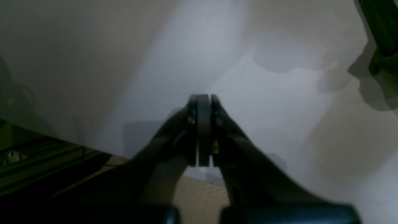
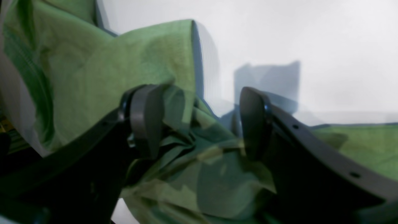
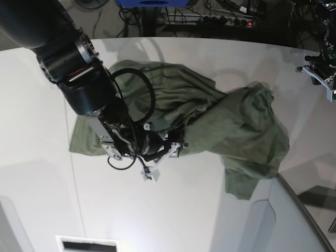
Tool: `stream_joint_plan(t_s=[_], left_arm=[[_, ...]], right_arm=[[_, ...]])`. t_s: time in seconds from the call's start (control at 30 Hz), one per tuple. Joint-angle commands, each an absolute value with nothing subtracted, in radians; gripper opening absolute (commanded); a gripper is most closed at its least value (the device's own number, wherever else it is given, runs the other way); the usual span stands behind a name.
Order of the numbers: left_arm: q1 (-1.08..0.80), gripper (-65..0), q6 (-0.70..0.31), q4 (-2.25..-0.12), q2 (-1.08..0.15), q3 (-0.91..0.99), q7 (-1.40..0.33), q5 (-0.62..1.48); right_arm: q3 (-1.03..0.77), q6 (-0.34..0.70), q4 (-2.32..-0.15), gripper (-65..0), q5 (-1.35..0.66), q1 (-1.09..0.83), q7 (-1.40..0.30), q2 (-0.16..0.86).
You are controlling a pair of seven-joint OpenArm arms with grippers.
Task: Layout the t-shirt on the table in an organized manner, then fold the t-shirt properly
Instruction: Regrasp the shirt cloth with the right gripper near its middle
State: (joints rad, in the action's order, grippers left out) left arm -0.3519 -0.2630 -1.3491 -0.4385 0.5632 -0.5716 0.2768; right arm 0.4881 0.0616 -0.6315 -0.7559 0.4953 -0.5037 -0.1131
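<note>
2 arms work over a large, smooth white surface (image 3: pixel 220 47) with a curved far edge and faint seam lines. Behind that edge the room is dark, with a tangle of cables and a power strip (image 3: pixel 231 21) on the floor.

An olive-green short-sleeved cotton t-shirt (image 3: pixel 236 126) lies crumpled across the middle of the surface, bunched into heavy folds, with one part spread toward the near edge on the base view's right.

At the shirt's near edge, the right gripper (image 2: pixel 199 124) has its jaws standing well apart. Green cloth is heaped between and beneath its dark pads (image 2: pixel 146 118); the cloth seems to brush the inner face of one pad, but nothing is pinched. From the base view this gripper (image 3: pixel 170 147) sits just beside the shirt's folded edge, under the thick black arm.

Pressed fully together with nothing between its fingers, the left gripper (image 1: pixel 203 102) hangs above bare white surface. Only a dark green scrap of the shirt (image 1: pixel 384 37) shows at its view's upper corner. In the base view, this arm is cut off at the far right edge.

Both wrist views are blurred, so the collar and sleeves cannot be picked out.
</note>
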Motion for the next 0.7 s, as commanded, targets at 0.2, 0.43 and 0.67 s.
stream_joint_plan(t_s=[0.2,0.43,0.67], left_arm=[[-0.351,-65.0,-0.259,-1.365,-0.460,0.568,-0.558,0.277],[-0.351,-65.0,-0.259,-1.363,-0.460,0.568,-0.558,0.277],[-0.349,-65.0,-0.259,-1.360,-0.460,0.568,-0.558,0.277]], right_arm=[[0.486,0.073,-0.642,-30.0,-0.769,0.526,-0.493,-0.130],[0.486,0.073,-0.650,-30.2,-0.769,0.513,-0.493,-0.134],[0.492,0.116,-0.644,-42.8,-0.834,0.513,-0.495,-0.136]])
